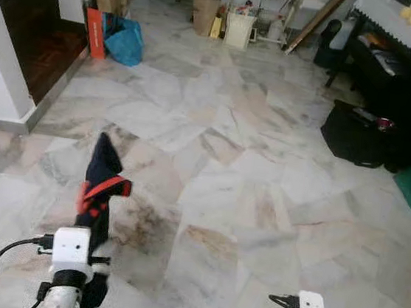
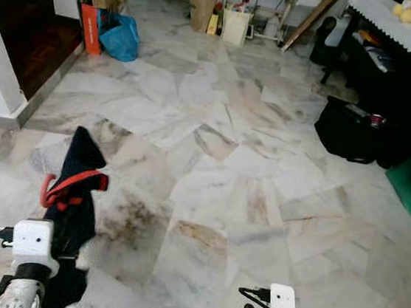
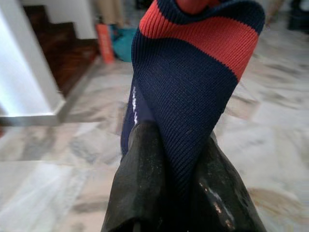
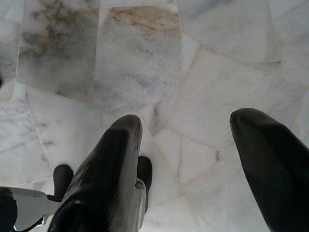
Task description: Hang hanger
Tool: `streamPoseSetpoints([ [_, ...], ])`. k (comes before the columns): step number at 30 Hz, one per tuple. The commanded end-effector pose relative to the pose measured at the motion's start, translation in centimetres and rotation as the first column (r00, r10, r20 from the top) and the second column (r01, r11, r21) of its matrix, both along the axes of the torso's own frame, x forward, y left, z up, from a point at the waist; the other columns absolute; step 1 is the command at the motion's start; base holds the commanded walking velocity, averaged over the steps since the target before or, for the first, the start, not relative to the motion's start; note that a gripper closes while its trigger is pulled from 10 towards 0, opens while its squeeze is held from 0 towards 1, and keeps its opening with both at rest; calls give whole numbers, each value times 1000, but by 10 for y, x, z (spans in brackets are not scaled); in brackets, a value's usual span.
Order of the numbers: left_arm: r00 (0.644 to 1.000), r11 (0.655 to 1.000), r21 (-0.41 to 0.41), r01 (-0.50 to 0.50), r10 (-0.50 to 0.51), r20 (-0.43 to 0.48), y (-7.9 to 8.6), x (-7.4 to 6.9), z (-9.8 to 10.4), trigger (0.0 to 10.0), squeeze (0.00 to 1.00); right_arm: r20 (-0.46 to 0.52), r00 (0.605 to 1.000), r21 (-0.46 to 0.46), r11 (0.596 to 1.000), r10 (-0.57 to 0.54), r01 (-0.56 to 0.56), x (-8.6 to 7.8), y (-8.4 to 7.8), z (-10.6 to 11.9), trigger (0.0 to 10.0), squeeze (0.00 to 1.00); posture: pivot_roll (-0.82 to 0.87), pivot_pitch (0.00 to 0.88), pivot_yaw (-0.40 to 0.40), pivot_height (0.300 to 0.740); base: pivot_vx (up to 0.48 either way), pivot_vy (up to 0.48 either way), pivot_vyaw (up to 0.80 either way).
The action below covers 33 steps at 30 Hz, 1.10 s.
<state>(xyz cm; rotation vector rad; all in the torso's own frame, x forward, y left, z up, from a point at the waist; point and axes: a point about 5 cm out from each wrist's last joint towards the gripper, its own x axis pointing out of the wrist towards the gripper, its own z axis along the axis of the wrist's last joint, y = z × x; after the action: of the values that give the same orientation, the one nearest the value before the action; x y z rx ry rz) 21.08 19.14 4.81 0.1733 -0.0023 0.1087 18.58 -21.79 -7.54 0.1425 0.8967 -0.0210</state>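
Standing up out of the left gripper [image 3: 169, 179], a navy garment with a red band [image 1: 102, 187] rises with its long axis running away from the robot, toward the far floor. The two black fingers [image 3: 140, 183] are pressed together on its lower fold. A red hanger [image 2: 68, 183] loops around the cloth partway up. The right gripper [image 4: 186, 145] hangs low on the near right, fingers spread over bare marble floor [image 1: 263, 168]. No rail or hook to hang it on is visible, so the left arm must carry it onward.

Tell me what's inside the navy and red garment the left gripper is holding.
A red hanger loops out of the navy garment pinched in the left gripper. The hanger's other parts are covered by cloth, but its hook can be seen.
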Motion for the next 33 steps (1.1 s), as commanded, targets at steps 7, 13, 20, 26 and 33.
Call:
streamPoseSetpoints([
  [7,999,998,49,40,-40,-4,0,8,14,10000,0,18,999,-1,1000,-30,30,7,-1,3,10000,0,61,4,-101,716,0,0,-218],
  [13,997,996,44,75,-74,-20,-4,19,18,10000,0,18,1000,-2,1000,-24,24,11,1,5,10000,0,55,0,-95,716,0,0,-742],
  [20,994,993,55,103,-102,-27,-7,42,23,10000,0,46,998,-6,999,-35,36,26,6,11,10000,0,54,0,-81,716,0,0,-738],
  [26,994,992,67,106,-104,-31,-6,54,27,10000,0,61,998,-13,1000,-23,24,38,11,17,10000,0,76,0,-76,716,0,0,-738],
  [33,997,993,84,80,-78,-24,-3,61,29,10000,0,62,997,-10,999,-36,36,41,14,18,10000,0,103,0,-79,716,0,0,-738],
])
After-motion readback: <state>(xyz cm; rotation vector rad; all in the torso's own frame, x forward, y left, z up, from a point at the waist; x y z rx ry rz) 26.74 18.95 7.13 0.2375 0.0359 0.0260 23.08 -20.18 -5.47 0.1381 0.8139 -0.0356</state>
